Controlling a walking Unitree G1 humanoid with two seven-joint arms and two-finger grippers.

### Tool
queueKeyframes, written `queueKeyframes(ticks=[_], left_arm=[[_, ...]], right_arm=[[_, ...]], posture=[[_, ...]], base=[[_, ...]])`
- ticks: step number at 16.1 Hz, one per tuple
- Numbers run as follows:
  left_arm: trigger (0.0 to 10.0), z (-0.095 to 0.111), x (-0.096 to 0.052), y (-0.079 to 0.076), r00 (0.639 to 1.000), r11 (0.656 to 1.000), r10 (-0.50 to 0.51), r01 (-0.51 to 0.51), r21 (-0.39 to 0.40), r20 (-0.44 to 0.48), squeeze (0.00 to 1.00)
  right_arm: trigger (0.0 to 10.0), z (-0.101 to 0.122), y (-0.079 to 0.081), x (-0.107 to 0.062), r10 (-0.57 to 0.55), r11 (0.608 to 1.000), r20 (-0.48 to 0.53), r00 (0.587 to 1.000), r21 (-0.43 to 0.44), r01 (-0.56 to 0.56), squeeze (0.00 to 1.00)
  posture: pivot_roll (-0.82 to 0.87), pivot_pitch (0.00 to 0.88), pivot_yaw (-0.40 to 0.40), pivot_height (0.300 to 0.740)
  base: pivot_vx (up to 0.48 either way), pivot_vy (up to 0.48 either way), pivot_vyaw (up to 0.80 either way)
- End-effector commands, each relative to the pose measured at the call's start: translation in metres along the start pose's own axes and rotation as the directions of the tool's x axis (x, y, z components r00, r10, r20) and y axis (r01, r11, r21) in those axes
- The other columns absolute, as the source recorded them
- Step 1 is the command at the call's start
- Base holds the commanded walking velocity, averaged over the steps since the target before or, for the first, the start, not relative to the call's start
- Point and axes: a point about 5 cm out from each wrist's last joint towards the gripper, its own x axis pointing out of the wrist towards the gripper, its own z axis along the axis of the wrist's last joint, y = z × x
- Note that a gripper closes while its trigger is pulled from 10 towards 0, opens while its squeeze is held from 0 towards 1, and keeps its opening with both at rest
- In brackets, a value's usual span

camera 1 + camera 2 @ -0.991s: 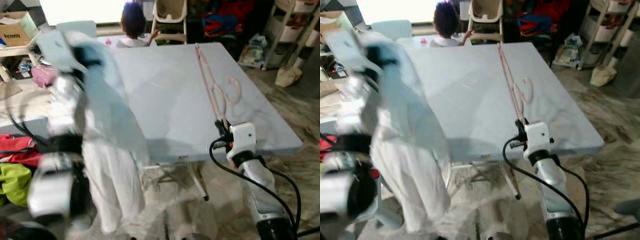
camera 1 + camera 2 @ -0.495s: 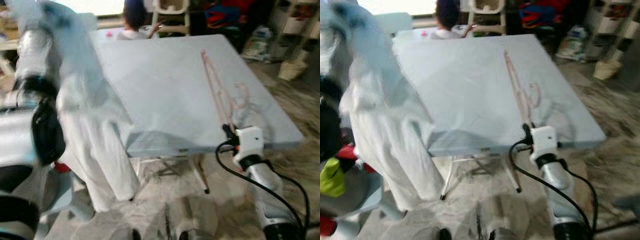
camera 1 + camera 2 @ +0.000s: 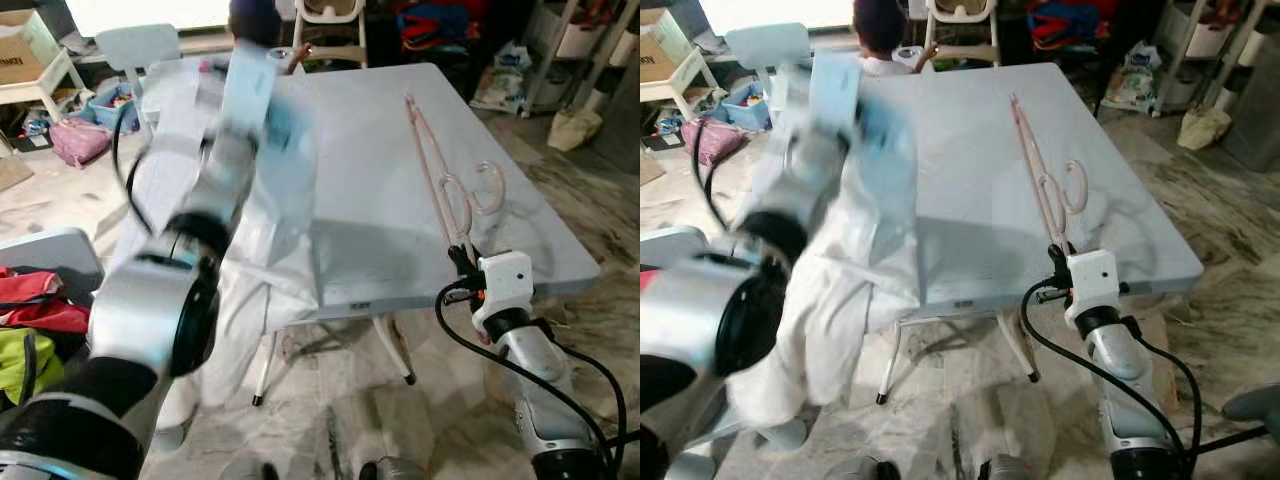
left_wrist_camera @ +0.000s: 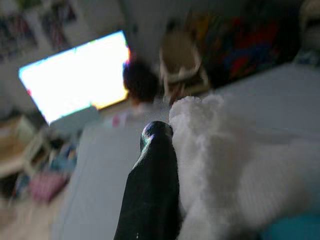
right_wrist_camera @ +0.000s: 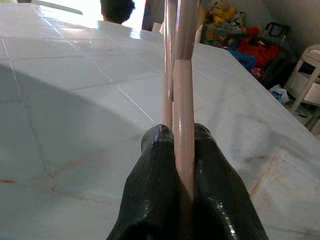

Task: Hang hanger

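**Operator:** Reporting status?

**Unit:** Holding two items. My right gripper (image 5: 176, 137) is pinched on one end of the pink hanger (image 3: 447, 195), which is held above the grey table (image 3: 380, 120) at centre right of the frame. My left gripper (image 4: 172, 131) at upper left is holding up the white garment (image 3: 855, 250), which hangs from it.

**Operator:** Progress?

**Unit:** Early, by my judgement. Hanger already lifted; no rail visible. Hanging remains.

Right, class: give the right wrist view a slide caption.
Right pincer clamps the pink hanger over the pale table.
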Motion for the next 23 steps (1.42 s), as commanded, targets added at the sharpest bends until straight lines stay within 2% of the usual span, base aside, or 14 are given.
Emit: queueKeyframes(ticks=[1,2,3,5,6,8,10,11,12,15,16,17,21,23], left_arm=[[10.0,-0.018,-0.004,0.024,0.992,0.994,0.094,-0.098,-0.05,-0.08,0.0],[10.0,-0.031,-0.008,0.031,0.983,0.987,0.121,-0.134,-0.094,-0.135,0.0],[10.0,-0.054,-0.016,0.041,0.96,0.973,0.159,-0.193,-0.131,-0.231,0.0],[10.0,-0.095,-0.035,0.042,0.907,0.954,0.106,-0.208,-0.215,-0.407,0.0],[10.0,-0.112,-0.044,0.036,0.894,0.935,0.008,-0.165,-0.313,-0.448,1.0],[10.0,-0.121,-0.05,0.037,0.881,0.939,-0.005,-0.159,-0.306,-0.474,1.0],[10.0,-0.123,-0.052,0.034,0.888,0.942,-0.079,-0.081,-0.325,-0.452,1.0],[10.0,-0.122,-0.052,0.036,0.9,0.958,-0.098,-0.03,-0.285,-0.425,1.0],[10.0,-0.122,-0.054,0.041,0.91,0.981,-0.111,0.035,-0.192,-0.4,1.0],[10.0,-0.126,-0.061,0.057,0.931,0.987,-0.101,0.05,-0.151,-0.351,1.0],[10.0,-0.131,-0.066,0.055,0.926,0.983,-0.155,0.111,-0.144,-0.344,1.0],[10.0,-0.132,-0.071,0.053,0.924,0.981,-0.194,0.176,-0.083,-0.328,1.0],[10.0,-0.133,-0.082,0.056,0.95,0.986,-0.157,0.166,0.01,-0.271,1.0],[10.0,-0.125,-0.091,0.064,0.984,0.993,-0.052,0.068,0.095,-0.17,1.0]], right_arm=[[10.0,-0.008,0.002,-0.001,0.012,1.0,-0.057,0.998,0.003,-0.012,0.0],[10.0,-0.008,0.002,0.0,0.013,1.0,-0.058,0.998,0.002,-0.013,0.0],[10.0,-0.009,0.003,0.001,0.015,1.0,-0.063,0.998,0.003,-0.014,0.0],[10.0,-0.011,0.006,0.002,0.029,1.0,-0.074,0.997,0.004,-0.028,0.0],[10.0,-0.011,0.009,0.003,0.042,0.999,-0.077,0.996,0.004,-0.042,0.0],[10.0,-0.011,0.01,0.004,0.047,0.999,-0.078,0.996,0.003,-0.047,0.0],[10.0,-0.008,0.009,0.006,0.04,0.999,-0.06,0.997,-0.004,-0.04,0.0],[10.0,-0.006,0.011,0.007,0.045,0.999,-0.056,0.997,-0.003,-0.045,0.0],[10.0,-0.007,0.014,0.009,0.058,0.998,-0.055,0.997,-0.004,-0.059,0.0],[10.0,-0.008,0.02,0.012,0.078,0.997,-0.054,0.995,-0.001,-0.079,0.0],[10.0,-0.007,0.021,0.014,0.083,0.997,-0.05,0.995,-0.001,-0.083,0.0],[10.0,-0.006,0.022,0.015,0.086,0.996,-0.046,0.995,-0.002,-0.086,0.0],[10.0,-0.006,0.02,0.015,0.086,0.996,-0.045,0.995,-0.008,-0.086,0.0],[10.0,-0.008,0.019,0.015,0.083,0.996,-0.046,0.995,-0.006,-0.083,0.0]], posture=[[-0.16,0.0,0.055,0.74],[-0.16,0.0,0.055,0.74],[-0.16,0.0,0.054,0.74],[-0.15,0.0,0.048,0.74],[-0.15,0.0,0.048,0.74],[-0.14,0.0,0.044,0.74],[-0.13,0.0,0.038,0.74],[-0.13,0.0,0.036,0.74],[-0.12,0.0,0.034,0.74],[-0.1,0.0,0.025,0.74],[-0.1,0.0,0.025,0.74],[-0.1,0.0,0.025,0.74],[-0.08,0.0,0.018,0.74],[-0.08,0.0,0.017,0.74]], base=[[0.0,0.0,0.0],[0.0,0.0,0.0],[0.0,0.0,0.0],[0.0,0.0,0.0],[0.0,0.0,0.0],[0.0,0.0,0.0],[0.0,0.0,0.0],[0.0,0.0,0.0],[0.0,0.0,0.0],[0.0,0.0,0.0],[0.0,0.0,0.0],[0.0,0.0,0.0],[0.0,0.0,0.0],[0.0,0.0,0.0]])
